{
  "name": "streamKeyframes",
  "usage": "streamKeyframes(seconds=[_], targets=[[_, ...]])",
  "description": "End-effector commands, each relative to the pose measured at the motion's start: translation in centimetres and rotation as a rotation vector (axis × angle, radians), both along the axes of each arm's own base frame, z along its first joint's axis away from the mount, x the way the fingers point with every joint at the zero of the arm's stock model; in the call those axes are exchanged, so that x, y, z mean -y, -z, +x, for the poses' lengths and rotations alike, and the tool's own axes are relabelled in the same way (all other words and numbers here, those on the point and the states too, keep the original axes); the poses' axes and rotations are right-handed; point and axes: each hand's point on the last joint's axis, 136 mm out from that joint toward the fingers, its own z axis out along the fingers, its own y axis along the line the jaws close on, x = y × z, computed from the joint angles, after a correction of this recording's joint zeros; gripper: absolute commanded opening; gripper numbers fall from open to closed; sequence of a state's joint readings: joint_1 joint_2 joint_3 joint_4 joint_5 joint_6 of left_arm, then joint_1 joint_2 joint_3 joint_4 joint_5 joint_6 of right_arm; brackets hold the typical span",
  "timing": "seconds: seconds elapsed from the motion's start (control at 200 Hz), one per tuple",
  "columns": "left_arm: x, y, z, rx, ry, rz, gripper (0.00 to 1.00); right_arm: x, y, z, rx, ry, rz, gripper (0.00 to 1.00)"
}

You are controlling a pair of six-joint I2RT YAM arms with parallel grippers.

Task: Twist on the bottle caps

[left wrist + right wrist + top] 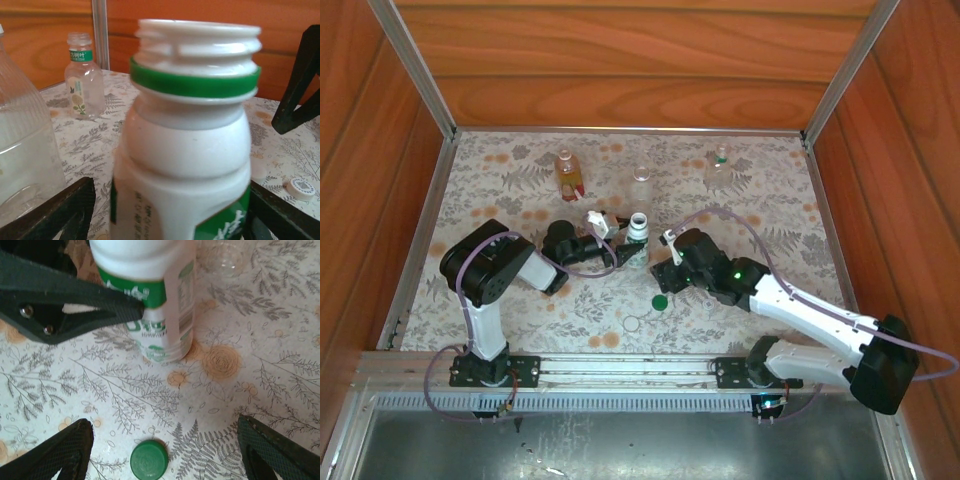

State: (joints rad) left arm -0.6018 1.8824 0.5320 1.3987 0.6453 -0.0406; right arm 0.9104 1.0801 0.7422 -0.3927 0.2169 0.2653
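The white bottle [638, 230] with green print stands upright mid-table, its threaded neck [197, 47] bare above a green ring. My left gripper [623, 242] is open around its body: one finger [65, 210] stands clear of it, the other [280, 217] is right against it. My right gripper [165, 440] hovers open over the table. The dark green cap [149, 459] lies flat between its fingers, nearer the left one, untouched. Two pale caps [301, 188] [258, 170] lie on the cloth near the white bottle.
The amber bottle [565, 172], a tall clear bottle [641, 185] and a smaller clear bottle [718, 170] stand uncapped along the back. Wooden walls and metal rails close in the floral table [520, 300]. The two grippers are close together around the white bottle.
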Motion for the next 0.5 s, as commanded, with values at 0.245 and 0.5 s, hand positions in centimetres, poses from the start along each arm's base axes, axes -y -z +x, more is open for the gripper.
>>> streamKeyframes(seconds=[0.245, 0.5], targets=[[1.1, 0.1, 0.2, 0.037, 0.057, -0.005, 0.81, 0.7, -1.0, 0.6, 0.046, 0.061, 0.016, 0.8], [1.3, 0.3, 0.1, 0.032, 0.075, -0.004, 0.73, 0.9, -1.0, 0.7, 0.045, 0.081, 0.015, 0.8]])
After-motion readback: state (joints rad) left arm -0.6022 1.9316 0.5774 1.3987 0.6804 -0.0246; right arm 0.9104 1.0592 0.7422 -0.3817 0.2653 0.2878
